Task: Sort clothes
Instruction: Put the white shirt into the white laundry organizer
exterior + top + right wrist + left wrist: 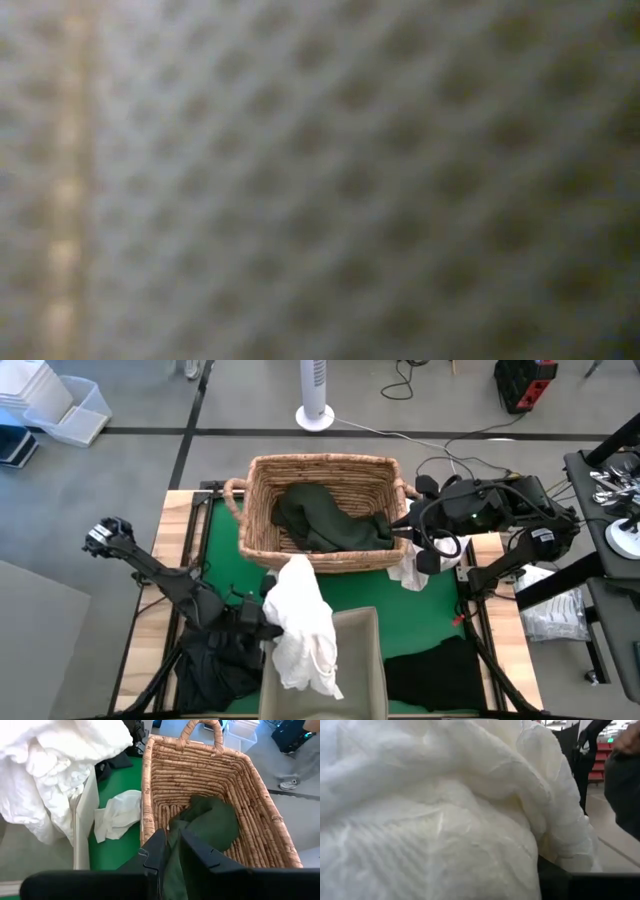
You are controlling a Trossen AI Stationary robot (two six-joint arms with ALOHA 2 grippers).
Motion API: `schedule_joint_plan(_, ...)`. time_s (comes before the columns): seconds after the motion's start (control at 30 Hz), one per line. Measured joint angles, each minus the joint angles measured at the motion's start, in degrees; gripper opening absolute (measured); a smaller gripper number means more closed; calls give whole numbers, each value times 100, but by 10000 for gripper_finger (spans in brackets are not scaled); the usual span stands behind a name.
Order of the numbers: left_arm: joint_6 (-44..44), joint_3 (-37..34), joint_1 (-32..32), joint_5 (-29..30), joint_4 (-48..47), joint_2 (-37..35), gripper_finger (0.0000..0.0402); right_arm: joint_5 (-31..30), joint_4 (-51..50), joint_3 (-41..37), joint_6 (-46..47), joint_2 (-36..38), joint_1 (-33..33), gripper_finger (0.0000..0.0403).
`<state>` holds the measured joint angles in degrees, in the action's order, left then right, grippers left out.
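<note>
L side first: the left arm (160, 575) reaches in over the table's left edge, and the left gripper (262, 618) sits at the near-left part of the green mat (440, 622), right against a big white garment (300, 622). Its fingers are closed on the cloth; the wrist view is filled w/ white fabric and shows no fingers. That white garment is lifted and hangs down over the left edge of a grey bin (350, 660) at the near-centre of the table. Below the arm, at the near-left corner, lies a black garment (215, 665) in a heap.

Centre-back: a wicker basket (262, 500) w/ handles stands on the mat, and a dark green garment (330, 515) is bunched inside it, across most of its width.

R side: the right gripper (170, 851) is at the basket's right rim, fingers narrow and pinched on the dark green garment, which runs up between them. Just outside the basket's right-front corner a small white garment (412, 572) lies crumpled on the mat. At near-right another black garment (435, 672) lies flat next to the bin.

Low view: only a blurred mesh-like texture, nothing can be made out.
</note>
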<state>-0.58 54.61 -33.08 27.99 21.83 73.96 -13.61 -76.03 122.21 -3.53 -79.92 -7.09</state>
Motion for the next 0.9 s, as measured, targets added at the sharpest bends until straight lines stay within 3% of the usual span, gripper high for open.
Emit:
schedule_joint_plan(0.67,-319,0,7,-96,-1273,651,24,-9,0,-42,52,-1,0,44)
schedule_joint_plan(0.9,-343,0,7,-198,-1295,756,36,-7,0,-42,1,-15,0,45)
